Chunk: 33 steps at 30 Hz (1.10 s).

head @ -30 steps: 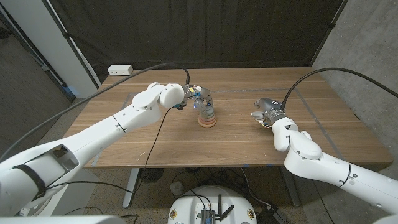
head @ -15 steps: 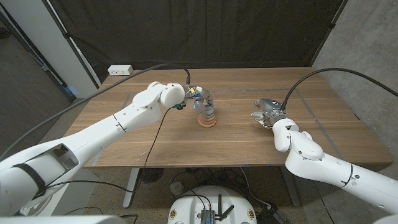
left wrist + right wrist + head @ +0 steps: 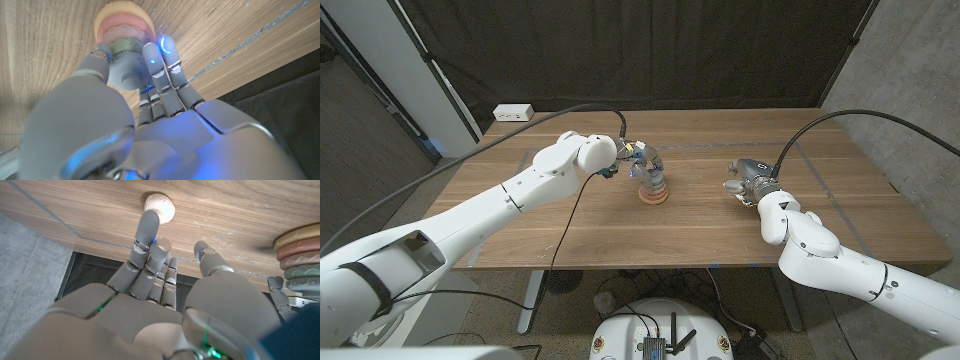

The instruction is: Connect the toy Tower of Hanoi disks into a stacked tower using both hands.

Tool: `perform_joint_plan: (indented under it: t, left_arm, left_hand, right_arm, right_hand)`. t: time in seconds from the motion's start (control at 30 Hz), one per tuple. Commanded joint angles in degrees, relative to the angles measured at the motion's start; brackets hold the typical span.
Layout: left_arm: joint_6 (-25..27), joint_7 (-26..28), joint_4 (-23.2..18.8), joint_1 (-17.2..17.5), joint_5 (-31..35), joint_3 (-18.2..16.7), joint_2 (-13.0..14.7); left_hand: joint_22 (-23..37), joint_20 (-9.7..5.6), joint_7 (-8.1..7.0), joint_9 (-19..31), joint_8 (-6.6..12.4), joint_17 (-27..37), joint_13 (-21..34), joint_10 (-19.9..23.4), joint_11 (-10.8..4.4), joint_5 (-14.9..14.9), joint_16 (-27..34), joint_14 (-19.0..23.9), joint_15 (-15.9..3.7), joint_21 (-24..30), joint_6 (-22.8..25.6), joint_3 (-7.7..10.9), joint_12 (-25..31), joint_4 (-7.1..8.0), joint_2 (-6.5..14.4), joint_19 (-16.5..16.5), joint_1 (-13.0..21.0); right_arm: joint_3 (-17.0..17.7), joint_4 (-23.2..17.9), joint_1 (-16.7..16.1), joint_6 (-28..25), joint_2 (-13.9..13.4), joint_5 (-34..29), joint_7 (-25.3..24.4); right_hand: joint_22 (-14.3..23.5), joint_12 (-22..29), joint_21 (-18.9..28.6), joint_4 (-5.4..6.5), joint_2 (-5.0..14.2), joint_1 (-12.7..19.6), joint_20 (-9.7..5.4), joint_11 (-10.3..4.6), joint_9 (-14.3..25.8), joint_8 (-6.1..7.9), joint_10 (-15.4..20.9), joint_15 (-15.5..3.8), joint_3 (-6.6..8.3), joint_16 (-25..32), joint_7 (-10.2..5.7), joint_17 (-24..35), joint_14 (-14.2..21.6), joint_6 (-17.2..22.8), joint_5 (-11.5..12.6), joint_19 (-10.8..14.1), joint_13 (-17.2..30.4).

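The tower (image 3: pixel 653 190) stands mid-table: an orange base disk (image 3: pixel 123 11), a pink one, a green one, and a grey-blue disk (image 3: pixel 126 74) on top. My left hand (image 3: pixel 642 158) reaches over it and opens to let go of that grey-blue disk. My right hand (image 3: pixel 752 181) waits to the right of the tower, holding nothing, fingers stretched out. One fingertip (image 3: pixel 148 222) reaches a small cream piece (image 3: pixel 160 204) lying on the wood; whether it touches is unclear. The tower (image 3: pixel 300 242) also shows in the right wrist view.
A white power strip (image 3: pixel 514 113) lies at the back left corner of the table (image 3: pixel 570 240). Black cables run from both wrists out to the sides. Thin tape lines (image 3: pixel 840 210) cross the right part of the tabletop. A dark curtain hangs behind.
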Motion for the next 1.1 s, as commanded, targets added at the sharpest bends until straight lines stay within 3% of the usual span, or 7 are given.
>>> perform_joint_plan:
  t: [0.03, 0.3, 1.1]
  left_arm:
    - [0.1, -0.9, -0.4, -0.3, -0.1, -0.5, 0.3]
    - [0.6, -1.3, -1.6, 0.2, -0.7, -1.3, 1.3]
    - [7.5, 6.0, -9.2, 9.2, -5.3, -9.5, 8.7]
  left_hand:
    - [0.0, -8.03, 0.15, 0.0, 0.09, 0.1, -0.2, -1.8, 0.46, -0.3, -0.2, -0.7, -5.33, -0.4, -1.6, -0.36, 0.0, 0.11, -0.4, -0.5, -0.2]
    - [-0.1, -7.99, 0.43, -0.3, 0.37, -0.1, -0.3, -3.0, 0.88, -0.4, -0.7, -1.3, -5.32, -0.6, -2.9, -0.63, 0.3, 0.21, -0.6, -0.9, -0.8]
    - [-0.1, -8.03, 0.40, -0.8, 1.86, 0.2, -0.9, -0.4, 0.26, -0.3, -0.9, -1.3, -5.35, -0.7, -0.3, -0.52, 1.9, 0.14, 0.0, -0.6, -1.1]
  right_arm:
    - [-0.3, 0.2, 0.4, 0.0, 0.1, 0.3, -0.1]
    - [-0.5, 0.3, 0.8, -0.1, 0.1, 0.2, 0.0]
    - [-0.4, 0.9, 1.3, 1.3, 0.4, 0.6, 0.1]
  right_hand:
    - [0.0, -0.1, 0.0, 0.13, -0.13, -0.1, -3.06, 0.22, 0.1, -0.06, 0.4, -0.96, 0.43, 0.4, 0.25, 0.2, 0.3, 0.3, 0.4, 0.0, 0.2]
    - [0.1, -0.1, 0.0, 0.11, -0.14, -0.1, -3.06, 0.23, 0.1, -0.06, 0.4, -0.96, 0.44, 0.3, 0.30, 0.2, 0.2, 0.3, 0.4, 0.1, 0.2]
    - [0.0, -0.2, 0.0, 0.04, -0.25, -0.2, -3.07, 0.26, 0.1, -0.22, 0.3, -0.99, 0.45, 0.1, 0.10, -0.2, 0.0, -0.2, 0.4, 0.2, 0.1]
